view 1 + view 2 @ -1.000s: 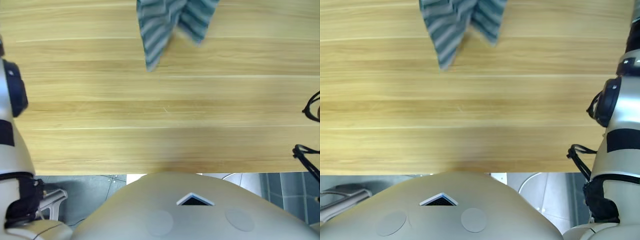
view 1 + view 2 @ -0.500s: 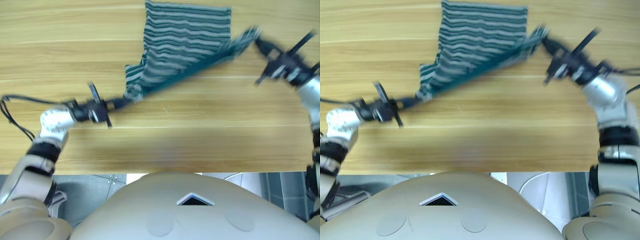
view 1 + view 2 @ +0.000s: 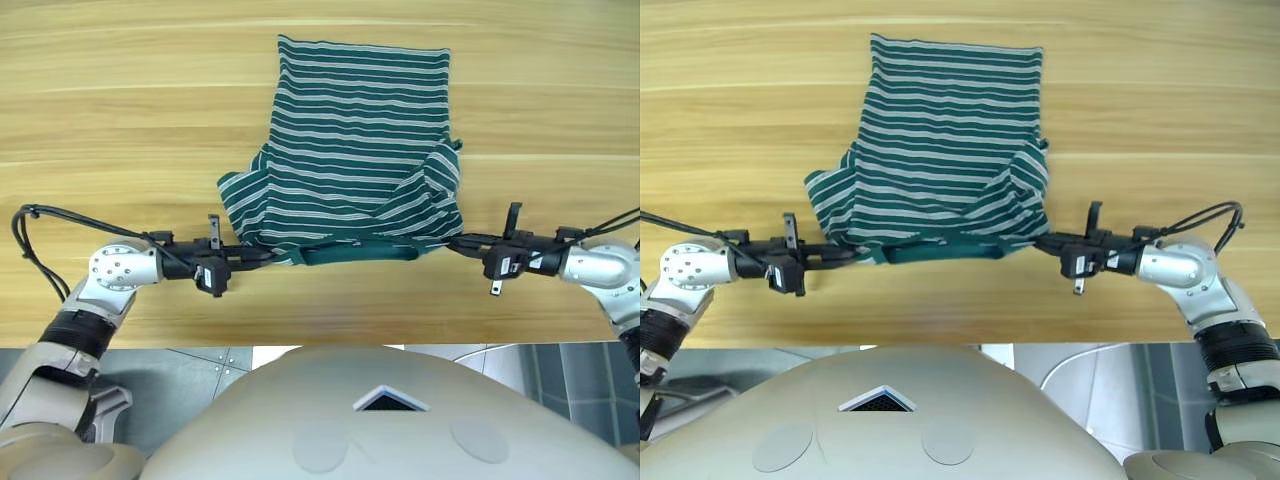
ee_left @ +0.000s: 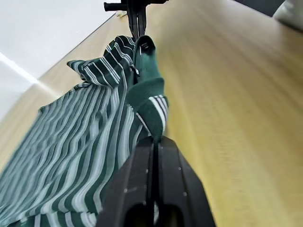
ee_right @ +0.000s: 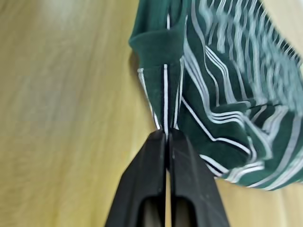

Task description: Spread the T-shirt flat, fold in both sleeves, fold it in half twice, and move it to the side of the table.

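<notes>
A dark green T-shirt (image 3: 360, 140) with thin white stripes lies on the wooden table (image 3: 120, 120), its hem toward the far edge and its collar toward me. Both sleeves are crumpled inward near the shoulders. My left gripper (image 3: 262, 256) is shut on the T-shirt's left shoulder corner, low over the table. My right gripper (image 3: 452, 241) is shut on the right shoulder corner. In the left wrist view the pinched cloth (image 4: 150, 118) stands up from the shut fingers (image 4: 142, 184). The right wrist view shows the shut fingers (image 5: 151, 179) pinching a green fold (image 5: 163, 90).
Bare wood stretches to both sides of the T-shirt and along the near edge (image 3: 300, 345). Cables (image 3: 40, 215) loop off my left forearm, and another cable (image 3: 1200, 215) arcs over the right one.
Both arms came down and toward me, pulling the T-shirt from a hanging bunch at the far edge to a spread sheet lying on the table. Both grippers kept hold of the shoulders.
</notes>
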Robot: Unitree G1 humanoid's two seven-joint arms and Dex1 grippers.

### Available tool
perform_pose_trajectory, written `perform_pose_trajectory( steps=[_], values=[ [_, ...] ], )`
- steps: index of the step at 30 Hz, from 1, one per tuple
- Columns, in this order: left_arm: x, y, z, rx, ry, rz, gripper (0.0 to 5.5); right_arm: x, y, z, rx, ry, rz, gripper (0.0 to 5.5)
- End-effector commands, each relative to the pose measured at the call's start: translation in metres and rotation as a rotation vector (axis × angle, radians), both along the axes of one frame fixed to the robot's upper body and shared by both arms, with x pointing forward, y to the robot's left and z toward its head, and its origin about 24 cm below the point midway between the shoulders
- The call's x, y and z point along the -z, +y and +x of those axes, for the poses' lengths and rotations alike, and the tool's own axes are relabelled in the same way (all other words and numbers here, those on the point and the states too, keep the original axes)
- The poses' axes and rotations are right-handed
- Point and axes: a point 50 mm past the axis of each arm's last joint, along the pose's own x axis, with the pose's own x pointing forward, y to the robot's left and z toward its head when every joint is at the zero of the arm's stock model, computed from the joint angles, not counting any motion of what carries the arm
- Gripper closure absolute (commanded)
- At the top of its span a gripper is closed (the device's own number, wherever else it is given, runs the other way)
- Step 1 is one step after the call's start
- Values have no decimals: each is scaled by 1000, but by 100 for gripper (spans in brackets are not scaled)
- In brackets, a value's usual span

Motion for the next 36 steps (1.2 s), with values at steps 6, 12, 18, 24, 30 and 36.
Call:
perform_pose_trajectory(
  steps=[6,12,18,24,30,36],
  values=[
    [-14,-6,-16,104,40,21,411,-6,8,-26,-91,121,62,550],
    [-16,-6,-18,100,53,11,321,-7,10,-33,-100,170,84,477],
    [-49,2,4,5,-39,-135,234,-10,6,-25,-46,122,73,381],
    [-75,13,34,-104,-175,-209,211,-47,1,-25,-70,-36,246,335],
    [-32,9,58,-167,-219,13,267,-75,-10,-6,38,-186,399,397],
    [16,5,58,-110,-164,252,376,-53,-8,17,125,-204,251,514]
  ],
)
